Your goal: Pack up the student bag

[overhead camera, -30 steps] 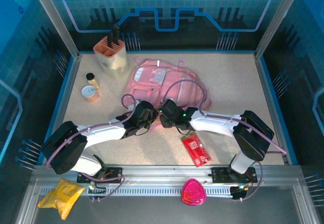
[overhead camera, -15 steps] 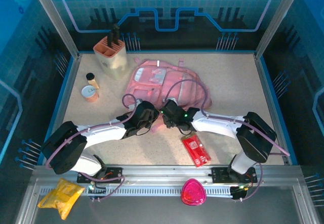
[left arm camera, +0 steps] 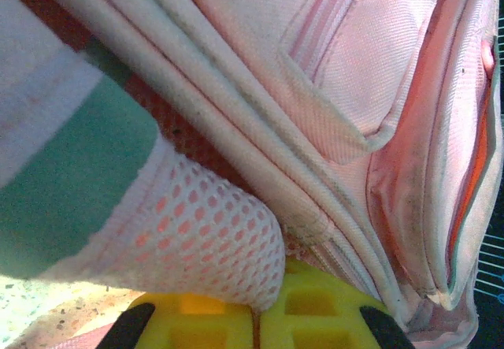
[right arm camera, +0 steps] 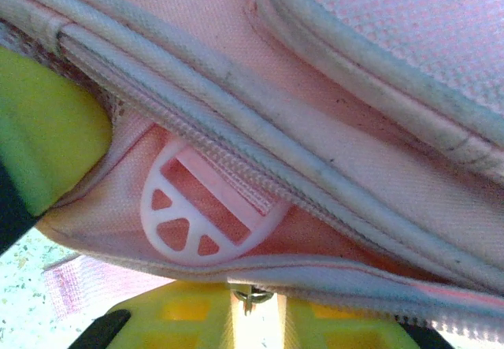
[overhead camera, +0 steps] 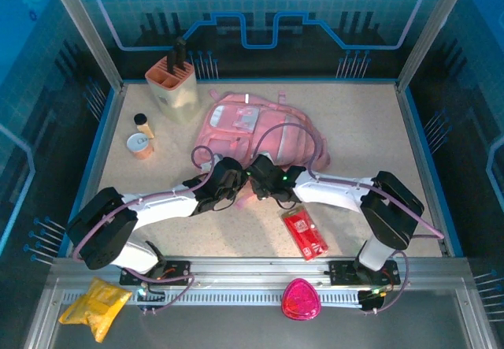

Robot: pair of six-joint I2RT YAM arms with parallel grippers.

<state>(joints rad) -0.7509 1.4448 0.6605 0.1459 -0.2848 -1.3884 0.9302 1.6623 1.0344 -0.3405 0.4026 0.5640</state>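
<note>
The student bag (overhead camera: 260,124) is a large pink fabric backpack lying flat at mid-table. Both grippers meet at its near edge. My left gripper (overhead camera: 235,189) is shut, its yellow pads (left arm camera: 315,317) pressed together with the bag's white mesh edge (left arm camera: 213,239) pinched at their seam. My right gripper (overhead camera: 257,179) has its yellow pads (right arm camera: 181,317) drawn in to a thin slit around a small metal zipper pull (right arm camera: 252,294) under the bag's zip seam. A white plastic buckle (right arm camera: 197,223) sits just above that pull.
A beige holder (overhead camera: 172,81) stands at the back left, with a small bottle (overhead camera: 142,123) and an orange cup (overhead camera: 140,145) near it. A red packet (overhead camera: 305,233) lies by the right arm. A pink pouch (overhead camera: 300,299) and a yellow pack (overhead camera: 96,306) rest on the front rail.
The right wrist has edged slightly left along the bag's near edge. The left arm and the bag have stayed where they were.
</note>
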